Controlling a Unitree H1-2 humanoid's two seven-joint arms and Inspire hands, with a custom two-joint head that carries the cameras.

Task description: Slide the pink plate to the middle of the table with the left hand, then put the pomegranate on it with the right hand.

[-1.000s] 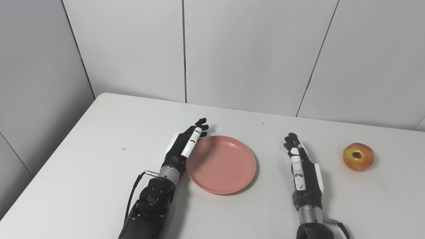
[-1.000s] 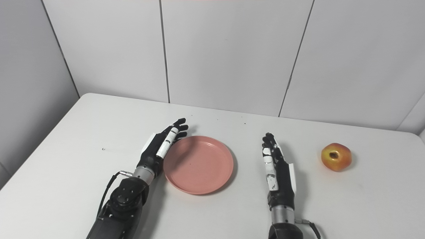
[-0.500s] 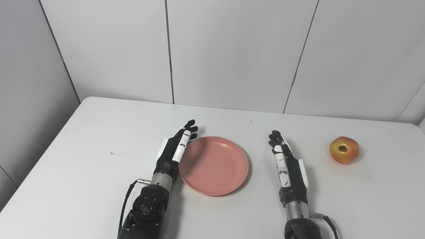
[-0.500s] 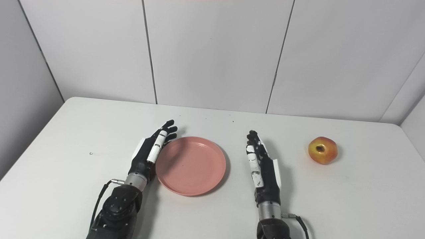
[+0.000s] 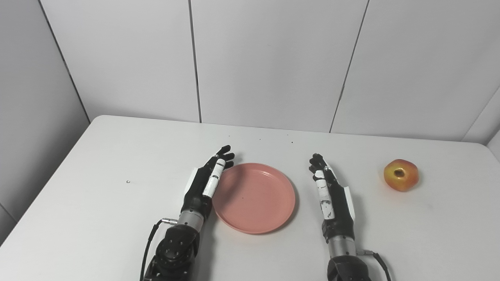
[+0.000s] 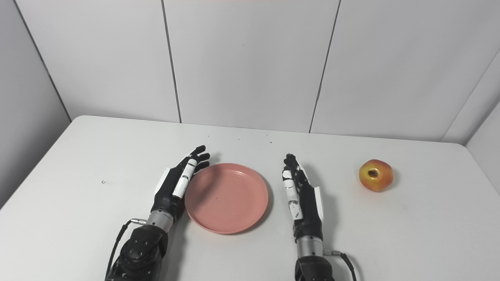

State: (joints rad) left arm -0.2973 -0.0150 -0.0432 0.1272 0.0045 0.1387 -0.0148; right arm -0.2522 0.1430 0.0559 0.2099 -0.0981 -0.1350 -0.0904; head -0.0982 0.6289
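Left eye view, and the pink plate [image 5: 254, 198] sits flat on the white table [image 5: 97, 203], close to the middle of it from side to side. The left hand [image 5: 205, 185] stands edge-on right against the plate's left rim, fingers stretched out and slightly fanned apart, gripping nothing; whether it actually presses the rim or rests just beside it is hard to call from here. Over on the other side, the right hand [image 5: 332, 197] mirrors it, fingers extended, palm turned inward, empty, set just off the plate's right rim with a strip of bare table between.

And the pomegranate [image 5: 401, 175]? It sits alone on the table, well out to the right, clear of the right hand and far from the plate, its crown end facing up.

So the reading: the slide looks still under way, since the plate is still a little left of centre. The second half is all to come. The right hand has to swing out to the fruit, close around it, lift it and carry it back over the plate. That round fruit could roll if nudged before the fingers wrap it.
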